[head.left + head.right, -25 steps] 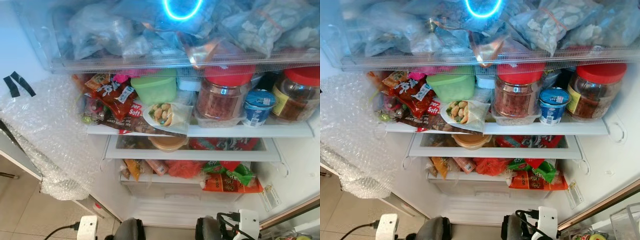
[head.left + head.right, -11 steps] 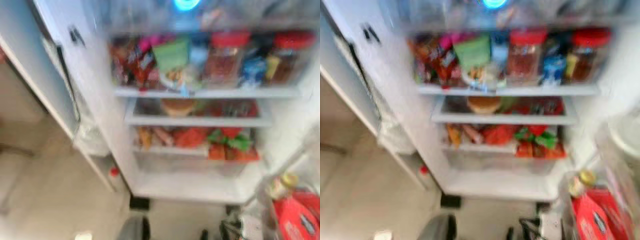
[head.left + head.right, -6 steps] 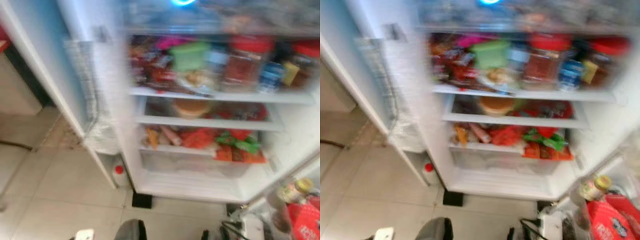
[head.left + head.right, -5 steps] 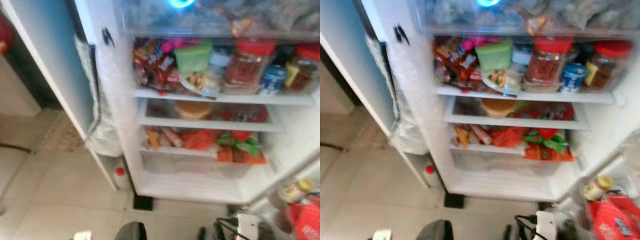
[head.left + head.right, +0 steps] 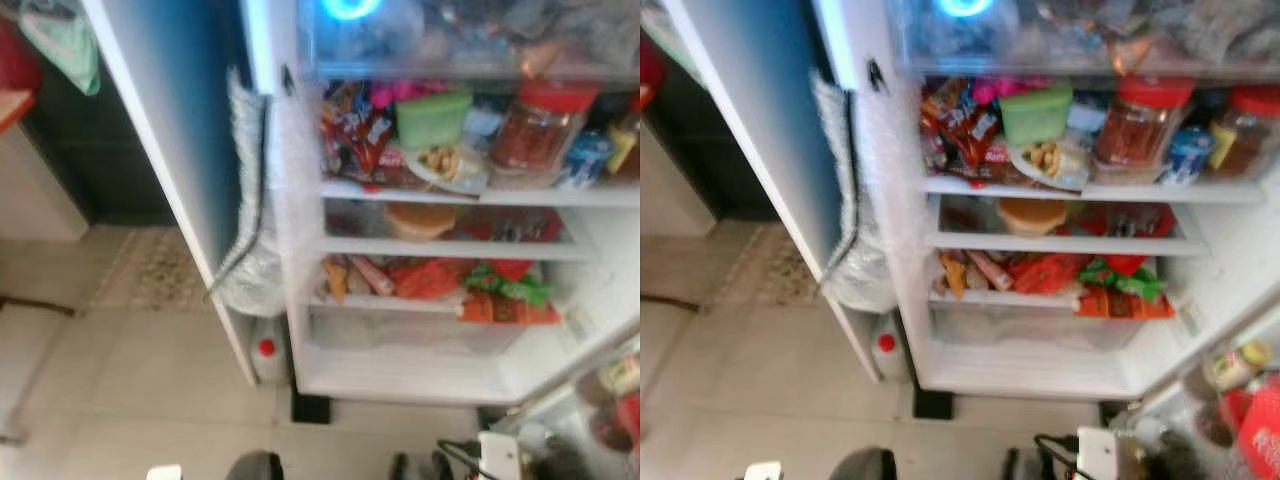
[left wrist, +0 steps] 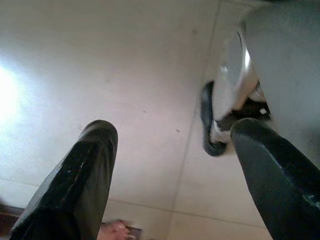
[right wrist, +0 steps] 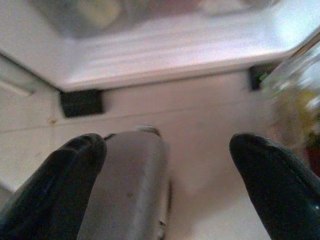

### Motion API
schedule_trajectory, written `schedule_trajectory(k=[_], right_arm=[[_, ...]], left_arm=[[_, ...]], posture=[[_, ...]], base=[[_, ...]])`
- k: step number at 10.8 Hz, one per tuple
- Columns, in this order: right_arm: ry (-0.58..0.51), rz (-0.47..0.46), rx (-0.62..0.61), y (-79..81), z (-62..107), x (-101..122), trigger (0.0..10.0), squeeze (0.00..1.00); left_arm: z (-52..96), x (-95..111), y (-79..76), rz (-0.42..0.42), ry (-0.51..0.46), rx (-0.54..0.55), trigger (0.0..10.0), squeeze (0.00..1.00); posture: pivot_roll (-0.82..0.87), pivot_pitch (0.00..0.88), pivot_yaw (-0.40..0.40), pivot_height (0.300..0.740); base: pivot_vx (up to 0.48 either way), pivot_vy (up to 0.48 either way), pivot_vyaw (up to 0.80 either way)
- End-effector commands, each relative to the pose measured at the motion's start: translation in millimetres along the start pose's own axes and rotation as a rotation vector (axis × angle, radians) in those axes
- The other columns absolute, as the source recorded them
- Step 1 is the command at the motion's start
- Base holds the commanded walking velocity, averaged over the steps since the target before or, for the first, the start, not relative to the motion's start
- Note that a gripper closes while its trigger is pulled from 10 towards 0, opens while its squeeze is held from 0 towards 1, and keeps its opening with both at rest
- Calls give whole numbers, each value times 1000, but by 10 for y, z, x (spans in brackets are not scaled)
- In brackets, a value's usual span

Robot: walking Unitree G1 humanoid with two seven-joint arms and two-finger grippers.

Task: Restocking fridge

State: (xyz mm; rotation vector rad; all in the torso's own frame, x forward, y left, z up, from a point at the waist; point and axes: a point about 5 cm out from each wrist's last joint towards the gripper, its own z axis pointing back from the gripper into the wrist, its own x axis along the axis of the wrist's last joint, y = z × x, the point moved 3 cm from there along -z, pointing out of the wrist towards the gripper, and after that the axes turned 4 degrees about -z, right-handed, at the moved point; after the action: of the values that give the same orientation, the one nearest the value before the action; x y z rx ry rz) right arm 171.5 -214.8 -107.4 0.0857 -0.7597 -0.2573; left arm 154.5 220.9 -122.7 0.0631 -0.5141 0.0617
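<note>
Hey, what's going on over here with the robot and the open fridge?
The robot stands on the tiled floor facing an open fridge whose shelves are packed: a green container, red-lidded jars, snack packets and a packet of wraps with food printed on it. It is handling nothing. The left gripper and right gripper both hang low over the floor, fingers spread and empty. A small red-capped bottle sits on the floor beside the fridge.

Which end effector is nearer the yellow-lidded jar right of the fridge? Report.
Right. The right end effector hangs low by the fridge base, with the jar close beside it; the left end effector hangs over floor tiles, farther away.
</note>
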Motion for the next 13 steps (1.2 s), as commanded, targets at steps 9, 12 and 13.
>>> schedule_trajectory(k=[9,12,13], right_arm=[[64,-35,-15,-33,38,-146,10000,0],[62,-45,-34,-48,40,-149,10000,0],[59,-46,-33,-46,39,-146,10000,0]], left_arm=[[10,-77,-3,-27,30,-7,10000,0],[10,-79,1,-37,33,-10,10000,0],[11,-78,3,-38,33,-10,10000,0]], posture=[[24,83,69,740],[30,80,67,740],[29,80,68,740]], base=[[0,0,0],[0,376,0],[0,409,0]])
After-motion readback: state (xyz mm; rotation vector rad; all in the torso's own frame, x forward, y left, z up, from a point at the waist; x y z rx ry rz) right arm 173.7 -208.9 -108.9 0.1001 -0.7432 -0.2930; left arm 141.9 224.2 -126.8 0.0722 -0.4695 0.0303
